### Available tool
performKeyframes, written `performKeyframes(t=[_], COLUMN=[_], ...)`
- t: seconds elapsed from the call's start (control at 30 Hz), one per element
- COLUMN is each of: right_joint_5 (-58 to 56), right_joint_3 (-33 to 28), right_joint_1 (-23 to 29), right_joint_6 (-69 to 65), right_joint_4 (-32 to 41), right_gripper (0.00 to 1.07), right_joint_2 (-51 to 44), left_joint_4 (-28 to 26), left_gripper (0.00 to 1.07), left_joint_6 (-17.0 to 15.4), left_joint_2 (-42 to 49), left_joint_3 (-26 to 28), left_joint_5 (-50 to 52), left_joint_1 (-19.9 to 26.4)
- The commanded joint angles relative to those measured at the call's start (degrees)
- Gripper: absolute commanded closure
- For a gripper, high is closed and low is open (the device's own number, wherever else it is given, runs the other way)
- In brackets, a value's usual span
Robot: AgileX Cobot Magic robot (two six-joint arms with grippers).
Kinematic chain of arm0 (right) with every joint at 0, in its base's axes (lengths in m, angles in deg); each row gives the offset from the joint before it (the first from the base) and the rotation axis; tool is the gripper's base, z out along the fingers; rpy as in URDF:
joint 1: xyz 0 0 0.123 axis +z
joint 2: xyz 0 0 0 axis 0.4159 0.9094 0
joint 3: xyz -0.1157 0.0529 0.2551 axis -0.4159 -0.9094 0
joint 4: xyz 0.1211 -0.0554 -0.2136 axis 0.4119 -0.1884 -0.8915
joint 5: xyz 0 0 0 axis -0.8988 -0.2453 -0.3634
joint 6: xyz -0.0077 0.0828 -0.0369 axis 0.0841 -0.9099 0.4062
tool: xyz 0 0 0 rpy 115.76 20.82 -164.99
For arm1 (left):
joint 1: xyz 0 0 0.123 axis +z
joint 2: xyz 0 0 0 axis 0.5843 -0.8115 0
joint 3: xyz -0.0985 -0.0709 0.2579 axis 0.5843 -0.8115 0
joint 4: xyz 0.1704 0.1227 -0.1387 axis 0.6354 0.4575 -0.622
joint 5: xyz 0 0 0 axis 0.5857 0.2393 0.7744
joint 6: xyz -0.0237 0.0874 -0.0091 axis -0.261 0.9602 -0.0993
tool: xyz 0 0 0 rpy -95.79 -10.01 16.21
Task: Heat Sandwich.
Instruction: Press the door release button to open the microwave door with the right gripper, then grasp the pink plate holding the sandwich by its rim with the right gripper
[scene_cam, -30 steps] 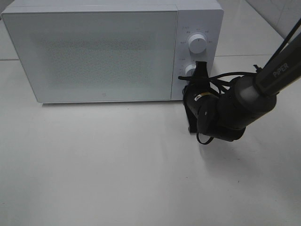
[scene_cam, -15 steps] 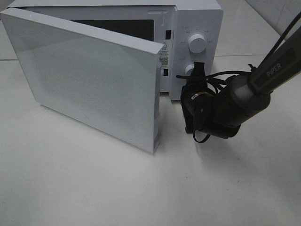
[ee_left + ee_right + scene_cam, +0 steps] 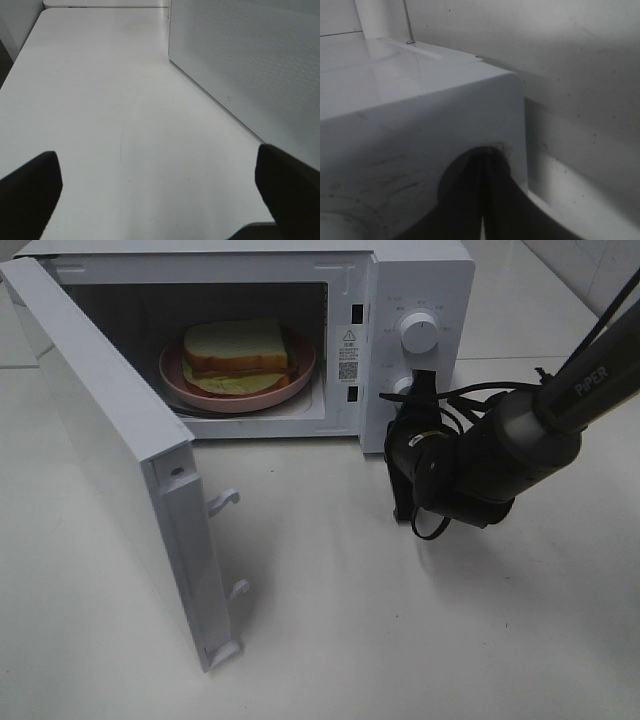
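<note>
Sandwich (image 3: 237,352) on pink plate (image 3: 300,381) inside microwave (image 3: 420,280), door (image 3: 100,430) standing wide open. We list right gripper (image 3: 421,383) pressed together at lower knob (image 3: 402,389). We list left gripper (image 3: 160,195) spread wide over white table (image 3: 100,100), near door

Exterior high: above and in front, tilted down on the desk (image 3: 400,640), whole microwave (image 3: 420,280) at mid-range. Left wrist: low over the desk, near, facing the open door's (image 3: 250,65) outer face. Right wrist: very close on the microwave's front corner. Each wrist view shares the microwave with exterior.
</note>
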Motion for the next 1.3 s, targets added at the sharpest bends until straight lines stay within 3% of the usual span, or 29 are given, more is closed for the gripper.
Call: performKeyframes(t=[0.03,0.77,0.9,1.07,1.3], right_joint_5=[4.2,-6.1,-11.5,-20.8,-32.9], right_joint_3=[2.1,-8.7,-10.6,-11.3,-11.2], right_joint_1=[-1.1,1.0,1.0,1.0,0.9], right_joint_6=[0.6,4.2,10.1,17.2,37.7], right_joint_4=[-4.1,-6.0,-6.5,-13.8,-18.5], right_gripper=[1.07,1.06,1.05,1.04,1.03], right_joint_2=[-1.4,-11.6,-15.5,-20.6,-26.5], left_joint_4=[-0.3,-0.3,-0.3,-0.3,-0.3], left_gripper=[0.09,0.09,0.09,0.09,0.09], left_joint_6=[-0.1,-0.1,-0.1,-0.1,-0.1], left_joint_2=[0.9,0.9,0.9,0.9,0.9], left_joint_3=[0.1,0.1,0.1,0.1,0.1], left_joint_5=[0.6,0.6,0.6,0.6,0.6], left_joint_1=[-0.3,-0.3,-0.3,-0.3,-0.3])
